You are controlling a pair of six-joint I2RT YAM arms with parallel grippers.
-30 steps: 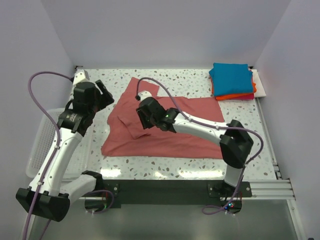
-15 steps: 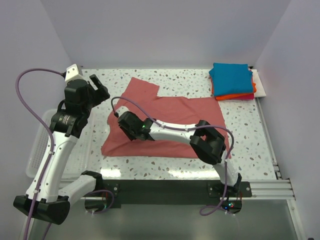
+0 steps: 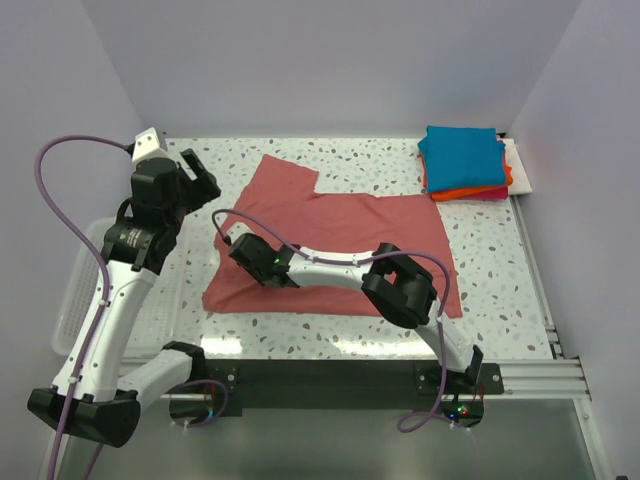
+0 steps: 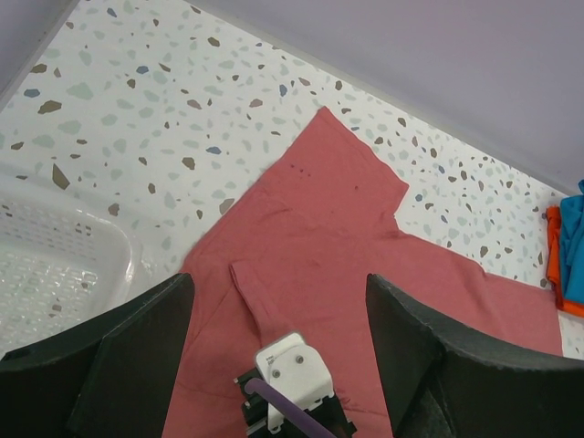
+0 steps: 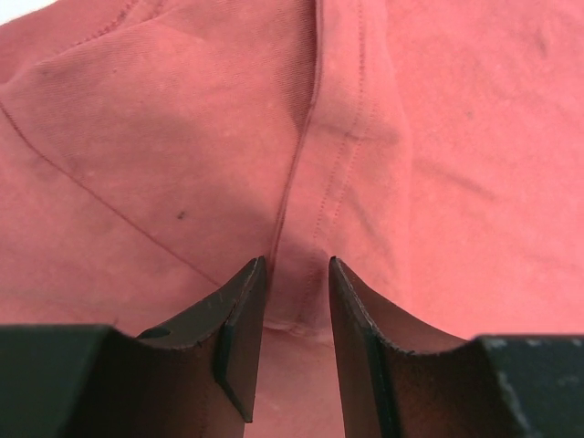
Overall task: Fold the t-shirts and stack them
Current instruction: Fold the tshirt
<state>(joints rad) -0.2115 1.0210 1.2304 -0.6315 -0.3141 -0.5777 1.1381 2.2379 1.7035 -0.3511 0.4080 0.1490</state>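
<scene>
The large dusty-red t-shirt [image 3: 340, 245] lies spread on the speckled table, and it also shows in the left wrist view [image 4: 347, 237]. My right gripper [image 3: 252, 258] rests low on its left part, and its jaws stand nearly together on a folded ridge of the sleeve [image 5: 297, 265]. My left gripper [image 3: 200, 175] hangs wide open and empty above the table's far left, looking down on the shirt [image 4: 278, 278]. The teal-blue shirt [image 3: 462, 155] lies folded on the orange one [image 3: 470, 192] at the far right. I cannot make out the magenta one.
The white mesh basket [image 3: 80, 290] stands at the table's left edge, and it also shows in the left wrist view [image 4: 55, 274]. White walls close the back and sides. A metal rail [image 3: 350, 375] runs along the near edge.
My right gripper has swept left and nearer across the shirt, from its middle to its left part, down onto the folded flap there. My left arm barely moved.
</scene>
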